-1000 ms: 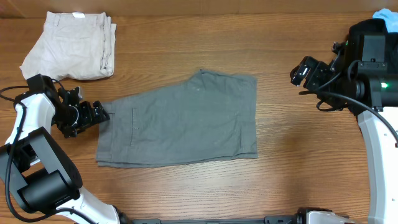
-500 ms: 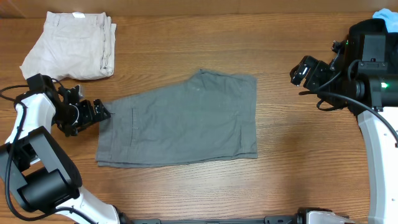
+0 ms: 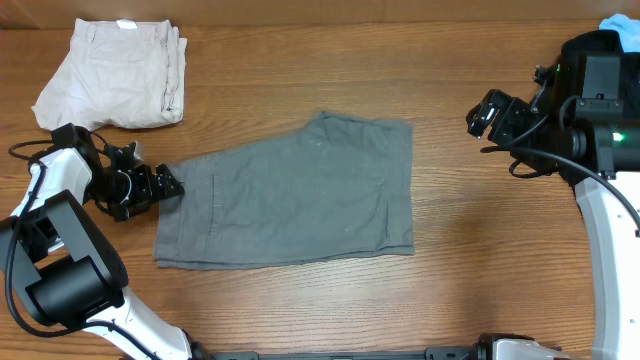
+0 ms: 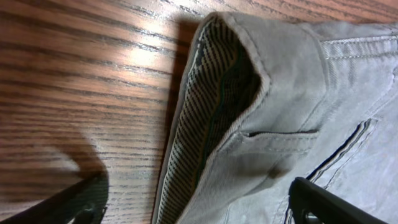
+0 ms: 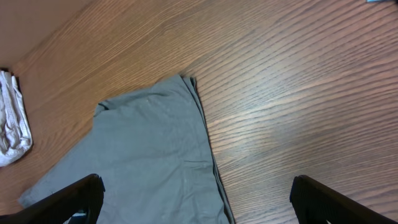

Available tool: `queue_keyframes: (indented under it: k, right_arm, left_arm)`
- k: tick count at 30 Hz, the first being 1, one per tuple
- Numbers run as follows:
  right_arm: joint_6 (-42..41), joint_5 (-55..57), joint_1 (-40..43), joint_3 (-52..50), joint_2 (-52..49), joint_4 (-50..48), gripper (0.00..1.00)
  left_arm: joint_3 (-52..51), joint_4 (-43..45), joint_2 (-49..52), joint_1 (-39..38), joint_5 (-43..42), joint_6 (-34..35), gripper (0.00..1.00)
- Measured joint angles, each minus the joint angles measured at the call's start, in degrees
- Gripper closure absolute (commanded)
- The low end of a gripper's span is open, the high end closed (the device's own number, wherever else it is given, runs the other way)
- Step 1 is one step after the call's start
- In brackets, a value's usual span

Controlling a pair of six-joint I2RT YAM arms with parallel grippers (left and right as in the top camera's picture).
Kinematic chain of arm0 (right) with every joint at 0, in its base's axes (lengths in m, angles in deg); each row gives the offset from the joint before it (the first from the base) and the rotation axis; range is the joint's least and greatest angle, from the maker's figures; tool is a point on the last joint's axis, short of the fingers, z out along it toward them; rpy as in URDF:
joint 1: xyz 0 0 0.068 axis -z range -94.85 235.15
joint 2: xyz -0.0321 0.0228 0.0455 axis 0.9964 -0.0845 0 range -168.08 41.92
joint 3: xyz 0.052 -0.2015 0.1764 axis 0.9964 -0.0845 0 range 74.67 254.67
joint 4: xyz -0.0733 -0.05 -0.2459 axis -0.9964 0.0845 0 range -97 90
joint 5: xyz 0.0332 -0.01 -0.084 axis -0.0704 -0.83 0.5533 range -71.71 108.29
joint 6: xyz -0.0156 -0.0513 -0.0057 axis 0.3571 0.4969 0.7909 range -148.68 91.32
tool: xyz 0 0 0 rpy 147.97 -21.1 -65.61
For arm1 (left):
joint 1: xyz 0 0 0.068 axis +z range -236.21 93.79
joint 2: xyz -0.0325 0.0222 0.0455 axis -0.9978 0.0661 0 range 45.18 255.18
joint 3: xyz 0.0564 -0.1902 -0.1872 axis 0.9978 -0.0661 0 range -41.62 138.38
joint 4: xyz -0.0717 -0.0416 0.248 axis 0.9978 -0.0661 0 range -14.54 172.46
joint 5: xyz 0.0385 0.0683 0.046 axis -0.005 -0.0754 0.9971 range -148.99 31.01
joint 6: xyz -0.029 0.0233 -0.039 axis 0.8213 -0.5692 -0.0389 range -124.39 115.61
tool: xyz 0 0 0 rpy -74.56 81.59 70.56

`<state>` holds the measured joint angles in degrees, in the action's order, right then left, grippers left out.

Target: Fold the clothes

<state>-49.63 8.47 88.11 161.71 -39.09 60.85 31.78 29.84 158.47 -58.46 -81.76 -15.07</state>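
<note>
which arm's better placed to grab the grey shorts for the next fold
Left. The left gripper sits at the waistband end of the grey shorts, open, its wrist view filled by that waistband. The right gripper, also open, hangs over the table, well apart from the cloth.

Brown wood-grain table [image 3: 300, 80], glare perhaps from overhead

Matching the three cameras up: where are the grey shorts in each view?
Overhead: grey shorts lie flat mid-table, waistband to the left.
Left wrist: shorts fill the right half, striped waistband lining at centre.
Right wrist: shorts at lower left.
Shared landmark: the wooden table; cream shorts also show overhead top left and at right wrist's left edge.
</note>
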Motion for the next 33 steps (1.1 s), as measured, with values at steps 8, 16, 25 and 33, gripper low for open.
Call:
queue_keyframes:
  k: [8,16,25,33]
  right_arm:
    - [0.0,0.0,0.0,0.0,0.0,-0.7,0.0]
    - [0.0,-0.1,0.0,0.0,0.0,-0.7,0.0]
    - [0.0,-0.3,0.0,0.0,0.0,-0.7,0.0]
    - [0.0,-0.2,0.0,0.0,0.0,0.5,0.0]
  left_arm:
    - [0.1,-0.7,1.1,0.0,-1.2,-0.7,0.38]
    - [-0.9,-0.5,1.3,-1.2,-1.5,-1.1,0.62]
    - [-2.3,0.6,1.5,-1.2,-2.4,-1.2,0.96]
    - [3.2,-5.5,3.0,-1.2,-0.2,4.4,0.96]
